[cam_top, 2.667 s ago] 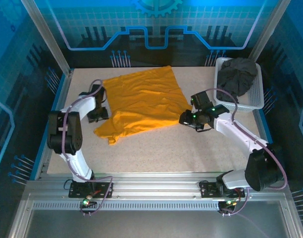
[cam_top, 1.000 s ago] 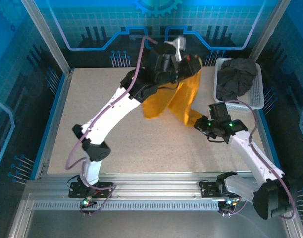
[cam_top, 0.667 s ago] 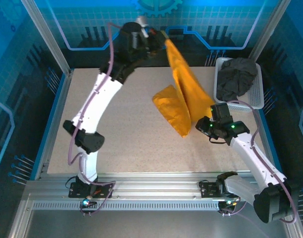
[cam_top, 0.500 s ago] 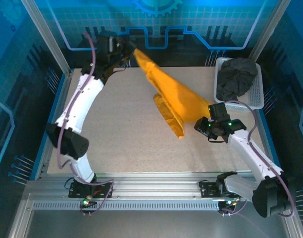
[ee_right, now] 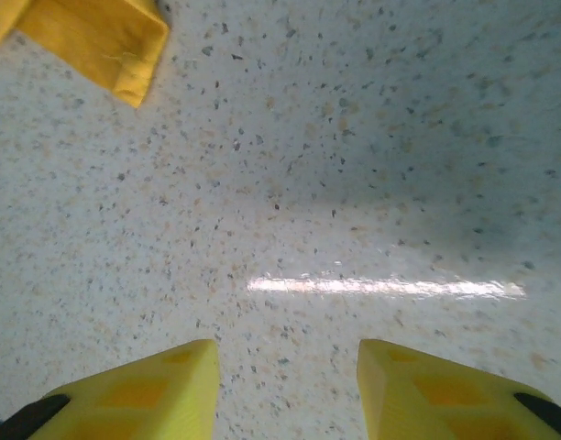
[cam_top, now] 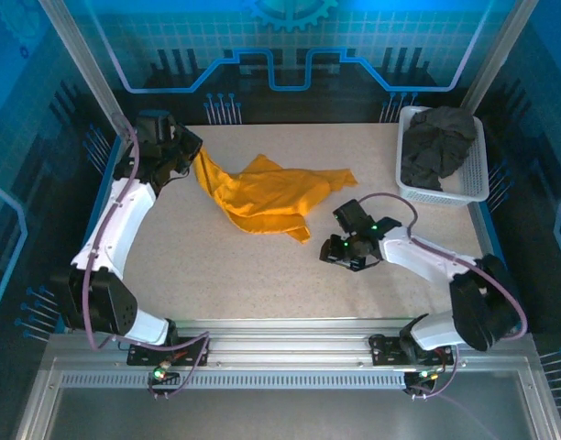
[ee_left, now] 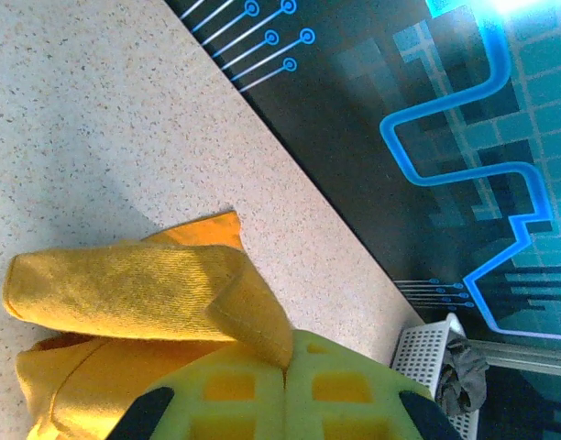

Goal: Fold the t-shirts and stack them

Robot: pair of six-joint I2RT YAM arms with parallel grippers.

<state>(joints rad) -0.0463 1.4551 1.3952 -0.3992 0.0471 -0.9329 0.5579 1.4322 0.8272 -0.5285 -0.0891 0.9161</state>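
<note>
Orange t-shirt (cam_top: pixel 262 194) lies bunched on the table (cam_top: pixel 262 284), left of centre, not flat. Left gripper (ee_left: pixel 285 367) is clamped on its far-left edge. The right gripper (ee_right: pixel 285 353) hovers empty over bare table, jaws apart, near a shirt corner. Grey t-shirt (cam_top: pixel 436 147) sits heaped in the basket (cam_top: pixel 479 188). Step looks like spreading before the first fold. Next move calls for the right gripper to pinch a free corner and pull taut. No writing or brand readable.

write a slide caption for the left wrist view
Shut left gripper pinching the bright orange-yellow cloth t-shirt over the speckled table.
</note>
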